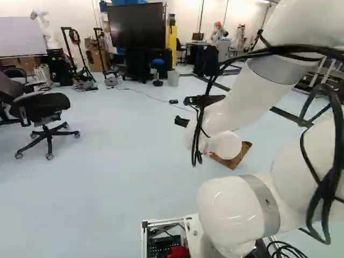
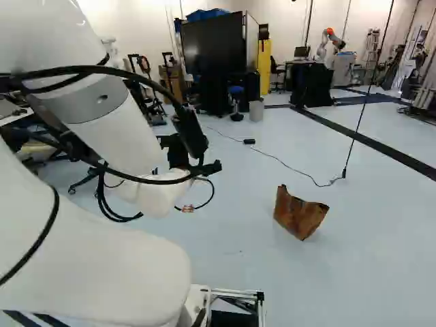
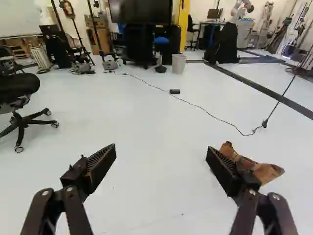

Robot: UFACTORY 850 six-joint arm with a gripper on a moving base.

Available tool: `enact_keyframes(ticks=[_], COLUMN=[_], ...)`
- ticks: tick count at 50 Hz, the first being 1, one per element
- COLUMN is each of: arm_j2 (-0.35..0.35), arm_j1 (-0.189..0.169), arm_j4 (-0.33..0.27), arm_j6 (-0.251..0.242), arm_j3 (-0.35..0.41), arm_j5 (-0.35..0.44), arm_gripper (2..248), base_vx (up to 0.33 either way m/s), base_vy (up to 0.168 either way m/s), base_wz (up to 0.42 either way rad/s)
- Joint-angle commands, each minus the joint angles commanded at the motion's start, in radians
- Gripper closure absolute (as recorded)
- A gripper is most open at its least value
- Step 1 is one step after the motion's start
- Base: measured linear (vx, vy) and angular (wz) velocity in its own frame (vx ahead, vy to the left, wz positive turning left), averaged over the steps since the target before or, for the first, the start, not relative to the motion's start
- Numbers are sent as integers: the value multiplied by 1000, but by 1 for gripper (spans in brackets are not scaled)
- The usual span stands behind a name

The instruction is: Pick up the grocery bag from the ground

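Your white arm (image 2: 88, 255) is nearest, its gripper (image 1: 181, 121) spread wide. You have the brown bag (image 2: 298, 214) on the floor (image 2: 259, 286), right.

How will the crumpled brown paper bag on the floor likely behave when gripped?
The bag looks floppy: its creased sides and uneven rim suggest thin walls that may buckle. It might slide if nudged, since the pale floor looks smooth.
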Motion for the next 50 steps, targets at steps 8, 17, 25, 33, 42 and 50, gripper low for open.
enact_keyframes(ticks=[8,17,25,33,42,50], arm_j2=[0,0,0,0,0,0], arm_j1=[0,0,0,0,0,0], arm_j4=[0,0,0,0,0,0], arm_j6=[0,0,0,0,0,0], arm_j3=[0,0,0,0,0,0], arm_j5=[0,0,0,0,0,0], arm_gripper=[3,3,3,3,3,3], base_vx=[108,231,260,254,226,216], base_vy=[-12,-2,-2,-10,-35,-38], base_wz=[-22,-20,-17,-66,-195,-197])
